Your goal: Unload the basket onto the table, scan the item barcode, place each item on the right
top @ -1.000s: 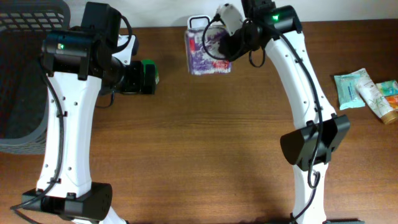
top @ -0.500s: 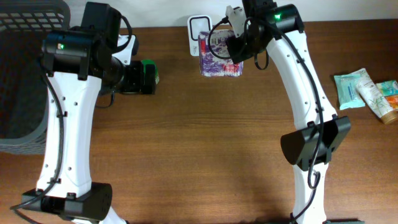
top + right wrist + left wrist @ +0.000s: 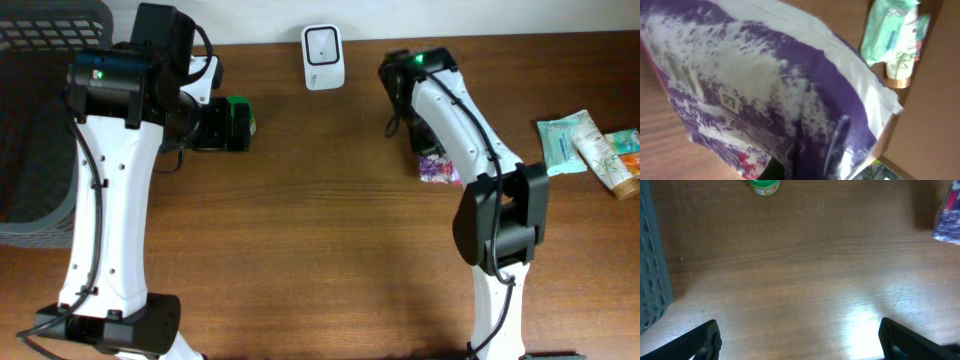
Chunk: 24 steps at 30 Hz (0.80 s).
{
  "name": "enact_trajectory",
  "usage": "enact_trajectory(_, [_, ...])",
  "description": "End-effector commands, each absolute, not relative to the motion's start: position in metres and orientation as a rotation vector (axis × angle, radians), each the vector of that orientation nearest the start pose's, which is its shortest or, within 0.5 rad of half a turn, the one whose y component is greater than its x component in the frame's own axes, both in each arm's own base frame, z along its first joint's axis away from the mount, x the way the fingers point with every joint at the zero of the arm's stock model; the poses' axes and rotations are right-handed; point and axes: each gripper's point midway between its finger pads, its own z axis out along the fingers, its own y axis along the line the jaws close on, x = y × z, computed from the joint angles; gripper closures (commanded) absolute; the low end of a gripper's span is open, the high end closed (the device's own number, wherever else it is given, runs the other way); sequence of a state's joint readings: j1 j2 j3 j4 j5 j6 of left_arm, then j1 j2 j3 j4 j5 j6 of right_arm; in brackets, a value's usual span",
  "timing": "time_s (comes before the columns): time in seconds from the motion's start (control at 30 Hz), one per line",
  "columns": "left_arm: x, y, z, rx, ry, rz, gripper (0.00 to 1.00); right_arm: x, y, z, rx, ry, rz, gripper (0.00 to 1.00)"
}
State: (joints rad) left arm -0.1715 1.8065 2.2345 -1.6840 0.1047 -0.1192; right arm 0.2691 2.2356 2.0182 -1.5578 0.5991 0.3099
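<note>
Your right gripper (image 3: 430, 150) is clamped shut on the purple-and-white packet (image 3: 765, 95), right of the table's middle.
The packet fills your right wrist view, close against the camera. From overhead only one corner of it peeks out from under the arm. The white barcode scanner (image 3: 323, 43) stands at the far edge of the table (image 3: 300, 260), well apart from the packet and to its left. Your left gripper (image 3: 800, 342) is spread wide with nothing in it, near the far-left corner. A green-capped container (image 3: 763, 186) sits ahead of it and the dark basket (image 3: 40, 120) is beside it. A mint wipes pack (image 3: 562, 143) and a tube (image 3: 603, 152) lie at the right edge.
</note>
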Motion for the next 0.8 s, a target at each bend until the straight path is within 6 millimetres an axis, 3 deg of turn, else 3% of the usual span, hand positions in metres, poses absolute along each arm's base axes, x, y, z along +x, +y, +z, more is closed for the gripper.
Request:
enact_trajectory(0.0, [0.344, -0.079, 0.299, 0.124, 2.819, -0.216, 0.01, 0.395, 0.016, 0.106, -0.017, 3.034, -0.945, 0.82])
enact_trajectory(0.03, [0.344, -0.079, 0.299, 0.124, 2.819, -0.216, 0.01, 0.393, 0.031, 0.1, -0.027, 3.066, -0.857, 0.78])
enact_trajectory(0.07, [0.344, -0.079, 0.299, 0.124, 2.819, -0.216, 0.01, 0.394, 0.062, 0.091, -0.054, 3.09, -0.694, 0.76])
enact_trajectory(0.13, [0.344, -0.079, 0.299, 0.124, 2.819, -0.216, 0.01, 0.396, 0.105, 0.085, -0.107, 3.094, -0.499, 0.61])
enact_trajectory(0.17, [0.344, -0.079, 0.299, 0.124, 2.819, -0.216, 0.01, 0.398, 0.134, 0.089, -0.153, 3.081, -0.383, 0.46])
enact_trajectory(0.23, [0.344, -0.079, 0.299, 0.124, 2.819, -0.216, 0.01, 0.403, 0.164, 0.106, -0.211, 3.034, -0.278, 0.21])
enact_trajectory(0.27, [0.344, -0.079, 0.299, 0.124, 2.819, -0.216, 0.01, 0.408, 0.184, 0.124, -0.286, 2.987, -0.192, 0.13])
enact_trajectory(0.3, [0.344, -0.079, 0.299, 0.124, 2.819, -0.216, 0.01, 0.413, 0.189, 0.14, -0.332, 2.95, -0.168, 0.06])
enact_trajectory(0.33, [0.344, -0.079, 0.299, 0.124, 2.819, -0.216, 0.01, 0.425, 0.176, 0.158, -0.364, 2.899, -0.211, 0.01])
enact_trajectory(0.4, [0.344, -0.079, 0.299, 0.125, 2.819, -0.216, 0.01, 0.438, 0.148, 0.166, -0.283, 2.887, -0.242, 0.01])
enact_trajectory(0.43, [0.344, -0.079, 0.299, 0.125, 2.819, -0.216, 0.01, 0.441, 0.12, 0.163, -0.251, 2.935, -0.198, 0.01])
enact_trajectory(0.57, [0.344, -0.079, 0.299, 0.125, 2.819, -0.216, 0.01, 0.42, 0.085, 0.136, -0.353, 3.089, 0.488, 0.0])
enact_trajectory(0.6, [0.344, -0.079, 0.299, 0.125, 2.819, -0.216, 0.01, 0.416, 0.078, 0.124, -0.364, 3.075, 0.647, 0.03])
enact_trajectory(0.67, [0.344, -0.079, 0.299, 0.125, 2.819, -0.216, 0.01, 0.416, 0.079, 0.101, -0.321, 3.019, 0.859, 0.17])
enact_trajectory(0.77, [0.344, -0.079, 0.299, 0.125, 2.819, -0.216, 0.01, 0.407, 0.089, 0.061, -0.3, 3.013, 0.95, 0.25])
